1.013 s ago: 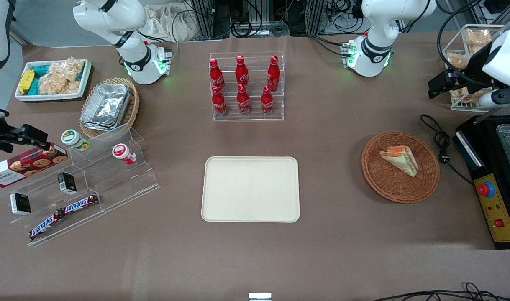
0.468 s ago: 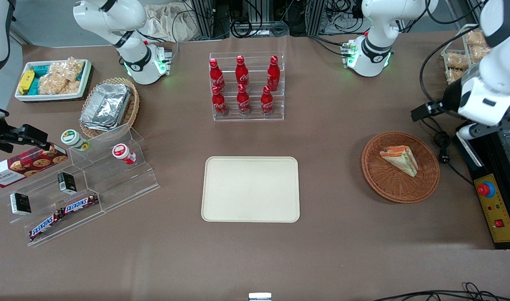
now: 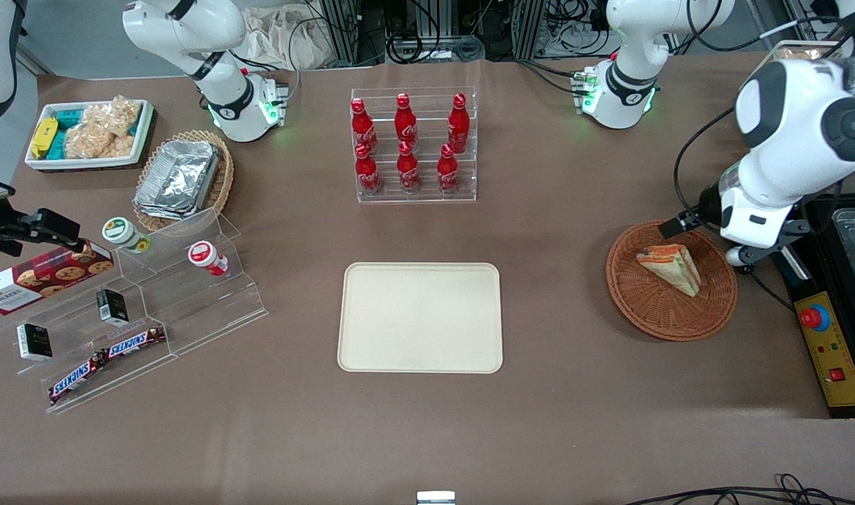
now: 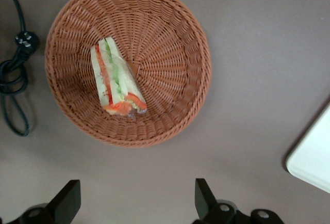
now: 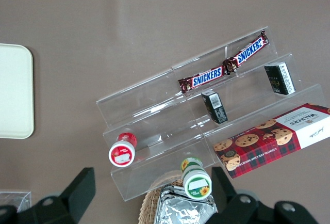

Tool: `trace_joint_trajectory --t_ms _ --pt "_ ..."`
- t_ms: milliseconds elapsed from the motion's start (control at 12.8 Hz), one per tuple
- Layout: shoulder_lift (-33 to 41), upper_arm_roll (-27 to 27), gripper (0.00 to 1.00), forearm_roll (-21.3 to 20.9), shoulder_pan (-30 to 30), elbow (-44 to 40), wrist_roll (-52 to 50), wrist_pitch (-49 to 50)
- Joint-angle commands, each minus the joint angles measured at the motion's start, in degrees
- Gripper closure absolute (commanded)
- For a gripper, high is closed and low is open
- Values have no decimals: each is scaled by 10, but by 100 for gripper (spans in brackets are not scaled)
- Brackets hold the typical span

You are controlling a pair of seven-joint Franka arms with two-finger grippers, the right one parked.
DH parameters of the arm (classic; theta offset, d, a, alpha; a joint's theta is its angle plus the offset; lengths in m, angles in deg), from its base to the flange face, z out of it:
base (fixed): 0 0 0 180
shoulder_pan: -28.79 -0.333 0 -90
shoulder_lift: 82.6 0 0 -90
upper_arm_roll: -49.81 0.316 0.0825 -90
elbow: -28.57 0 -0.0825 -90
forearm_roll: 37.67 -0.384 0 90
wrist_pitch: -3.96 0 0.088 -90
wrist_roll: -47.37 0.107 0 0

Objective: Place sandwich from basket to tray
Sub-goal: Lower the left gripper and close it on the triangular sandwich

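Wrist view of the working arm looks down on the sandwich, which lies on its side in the round brown basket, a little off the basket's middle. Its bread is pale, and orange, red and green filling shows along one edge. The tool hangs above the surface just outside the basket's rim, with its two fingers spread wide and nothing between them. It is not yet over the sandwich.

From the front, the sandwich sits in the basket with the arm's big white body above the basket's edge. The tray lies flat on the brown surface, well apart from the basket, toward the parked arm's end.

Here is what I think could go wrong. The sandwich is soft, so a hard squeeze might squash it or push the filling out. It is a wedge, so the fingers could slip off its slanted sides and it might tip or drop. If the tool comes down too close to the rim, a finger could bump the basket and shove it. A black cord lies just beside the basket, and the arm should keep off it. The carry to the tray is long, so a weak hold could let go on the way.
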Motion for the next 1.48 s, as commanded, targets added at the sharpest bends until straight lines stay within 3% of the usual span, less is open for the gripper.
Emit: trace_joint_trajectory --t_ms 0,935,1013,1091,1247,1403 --pt "-4 0 1 -3 -19 59 -23 -74" --pt "-193 17 1 -9 -42 101 -167 -316" --pt "-200 22 13 -9 -43 100 -166 -321" --pt "-202 30 46 -9 -43 100 -166 -321" --pt "-194 36 100 -10 -43 101 -166 -318" --pt "-160 36 100 -11 -42 95 -160 -276"
